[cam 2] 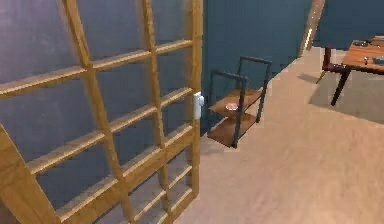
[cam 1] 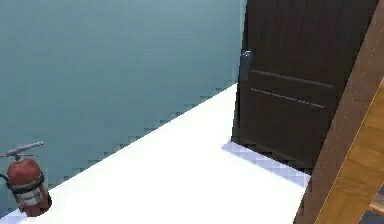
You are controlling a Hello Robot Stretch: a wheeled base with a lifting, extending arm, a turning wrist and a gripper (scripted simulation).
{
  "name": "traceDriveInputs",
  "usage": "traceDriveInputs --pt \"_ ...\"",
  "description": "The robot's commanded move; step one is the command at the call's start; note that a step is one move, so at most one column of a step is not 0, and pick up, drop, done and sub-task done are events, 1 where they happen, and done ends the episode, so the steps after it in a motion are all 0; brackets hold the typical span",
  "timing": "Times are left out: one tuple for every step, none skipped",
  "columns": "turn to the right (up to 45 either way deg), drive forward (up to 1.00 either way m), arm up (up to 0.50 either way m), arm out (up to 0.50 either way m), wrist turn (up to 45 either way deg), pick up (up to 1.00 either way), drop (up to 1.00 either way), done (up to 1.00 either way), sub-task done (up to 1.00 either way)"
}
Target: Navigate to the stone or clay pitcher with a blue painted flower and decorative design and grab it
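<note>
While the lattice (cam 2: 95,110) of wooden bars and dim panes takes up the arm side view's left half, a slanting post (cam 1: 352,140) of the same wood stands at the forward view's right edge. Left of that post a teal wall (cam 1: 120,60) runs back over a white floor (cam 1: 180,170). Right of the lattice a tan floor (cam 2: 290,160) spreads out to a blue wall (cam 2: 250,30) behind.

Just left of the post, and partly behind it, stands a dark panelled door (cam 1: 300,70), upright on the white floor. Well right of the lattice, at the arm side view's right edge, a wooden table (cam 2: 360,62) on dark legs stands on a grey rug (cam 2: 350,100). Some small things lie on the table, too small to tell.

Close by the lattice's right end, against the blue wall, stands a dark-framed shelf (cam 2: 238,100) with two wooden boards. Far left of the post, at the foot of the teal wall, a red extinguisher (cam 1: 28,182) sits on the white floor.

A pale handle (cam 1: 246,62) shows on the door's left edge. A small pinkish blob (cam 2: 232,106) lies on the shelf's upper board.

Whether that blob, or anything on the table, is the pitcher cannot be told. How the gripper stands cannot be told either.
</note>
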Motion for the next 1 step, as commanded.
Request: traceDriveInputs --pt "0.0 0.65 0.00 0.00 0.0 0.00 0.00 0.00 0.00"
